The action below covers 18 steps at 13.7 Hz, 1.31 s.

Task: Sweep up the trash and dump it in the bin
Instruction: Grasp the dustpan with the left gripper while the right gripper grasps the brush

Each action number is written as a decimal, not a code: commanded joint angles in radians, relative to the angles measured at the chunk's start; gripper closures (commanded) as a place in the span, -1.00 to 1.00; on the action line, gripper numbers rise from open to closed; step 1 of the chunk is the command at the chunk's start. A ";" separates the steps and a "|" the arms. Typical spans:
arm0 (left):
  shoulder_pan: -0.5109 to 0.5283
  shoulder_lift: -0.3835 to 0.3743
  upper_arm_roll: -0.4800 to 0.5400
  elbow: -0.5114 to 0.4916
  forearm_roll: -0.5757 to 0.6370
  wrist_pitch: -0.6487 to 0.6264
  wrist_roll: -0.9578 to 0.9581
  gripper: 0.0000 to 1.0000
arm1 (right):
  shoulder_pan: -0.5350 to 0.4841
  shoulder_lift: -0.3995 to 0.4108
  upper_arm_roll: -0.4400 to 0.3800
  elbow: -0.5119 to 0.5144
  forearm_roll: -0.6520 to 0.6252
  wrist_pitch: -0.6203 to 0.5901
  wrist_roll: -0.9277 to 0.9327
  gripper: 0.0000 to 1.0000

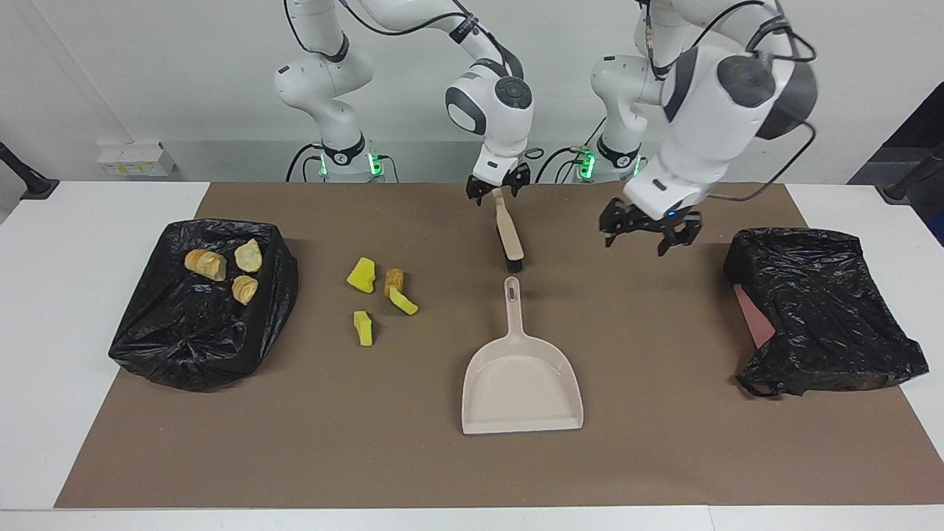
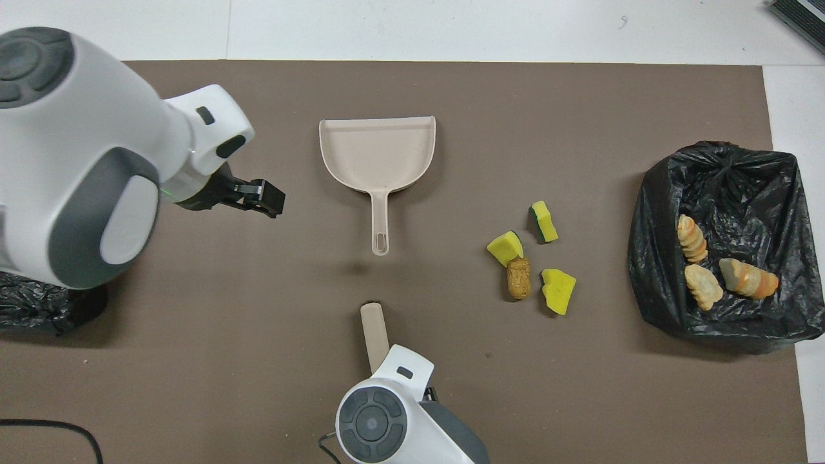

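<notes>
1. Four scraps lie loose on the brown mat [image 1: 664, 457], left of centre in the facing view: three yellow wedges [image 1: 361, 275] and one brown lump [image 1: 394, 281], clustered between the dustpan [image 1: 521, 383] and the black bin [image 1: 199, 302] at that frame's left.
2. Three tan bread chunks [image 1: 205, 264] already sit inside that bin, at the right edge of the overhead frame.
3. At top centre of the facing view, the right gripper [image 1: 498, 193] is open above the handle of the brush [image 1: 507, 236], bristles pointing down at the mat.
4. At upper right of that frame, the left gripper [image 1: 650, 230] hangs with fingers apart and empty, over the mat between the dustpan and a second black bag [image 1: 818, 310].
5. Judged step: tools are being taken up; sweeping has not begun.
6. Next, the left gripper likely needs to take the dustpan's handle, lying toward the robots, and set the pan's mouth beside the scraps.
</notes>
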 commanded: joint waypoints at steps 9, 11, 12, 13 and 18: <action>-0.207 0.182 0.017 -0.055 0.006 0.330 -0.272 -1.00 | 0.007 -0.029 -0.004 -0.065 0.044 0.115 -0.042 1.00; -0.218 0.237 0.017 -0.046 0.006 0.379 -0.301 -1.00 | 0.009 -0.014 -0.006 -0.043 0.035 0.114 -0.044 1.00; -0.236 0.252 0.017 -0.044 0.006 0.385 -0.313 -0.95 | 0.006 -0.006 -0.007 -0.025 0.026 0.102 -0.047 1.00; -0.233 0.254 0.017 -0.046 0.004 0.391 -0.316 -0.62 | 0.003 -0.007 -0.009 -0.013 0.023 0.073 -0.048 1.00; -0.232 0.257 0.015 -0.067 -0.005 0.419 -0.315 1.00 | -0.023 -0.070 -0.015 0.029 -0.051 -0.081 -0.047 1.00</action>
